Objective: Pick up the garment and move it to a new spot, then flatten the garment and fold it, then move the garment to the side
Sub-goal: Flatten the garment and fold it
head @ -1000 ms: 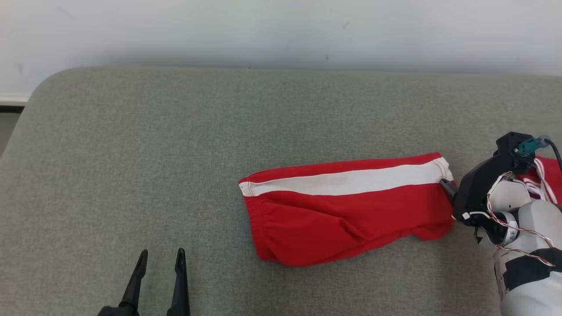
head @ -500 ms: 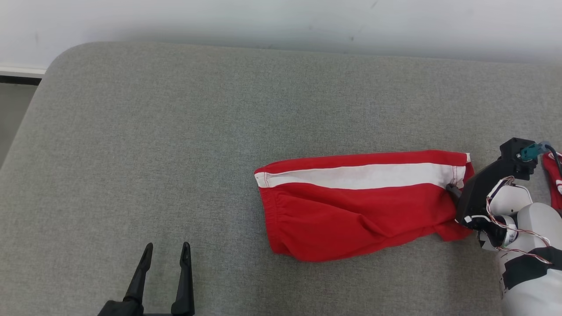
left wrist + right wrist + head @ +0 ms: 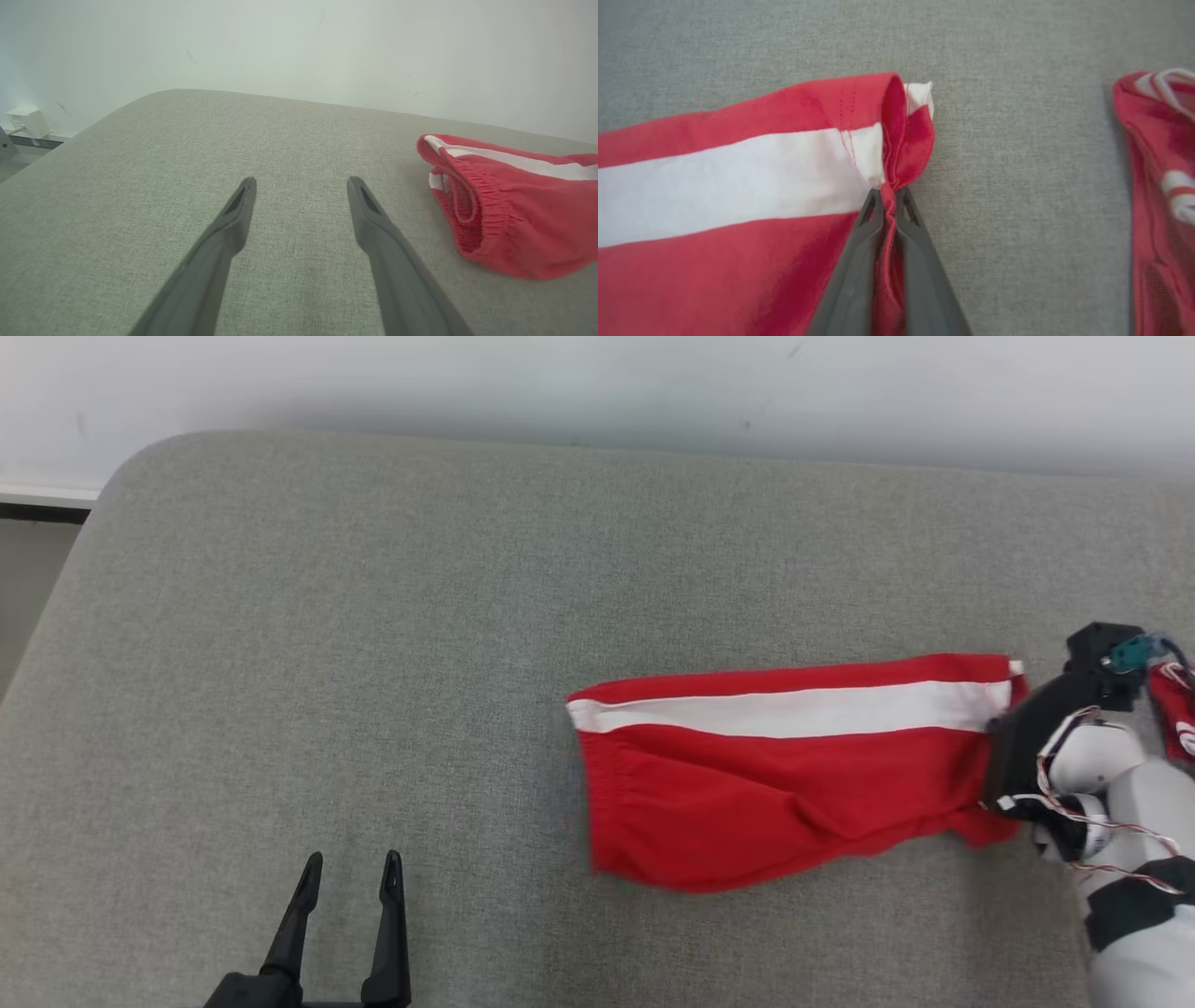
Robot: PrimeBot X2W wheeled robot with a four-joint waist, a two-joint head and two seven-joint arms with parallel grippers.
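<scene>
The right gripper (image 3: 888, 191) has just gone from spread to pinched. Its jaws now clamp a bunched fold at the leg-hem end of the garment (image 3: 775, 784), red shorts with a white stripe lying on the grey tabletop (image 3: 373, 616). The left gripper (image 3: 352, 857) hovers well off the garment's waistband end, jaws wide and empty. With that hold made, the lift to a new spot looks ready to begin.
</scene>
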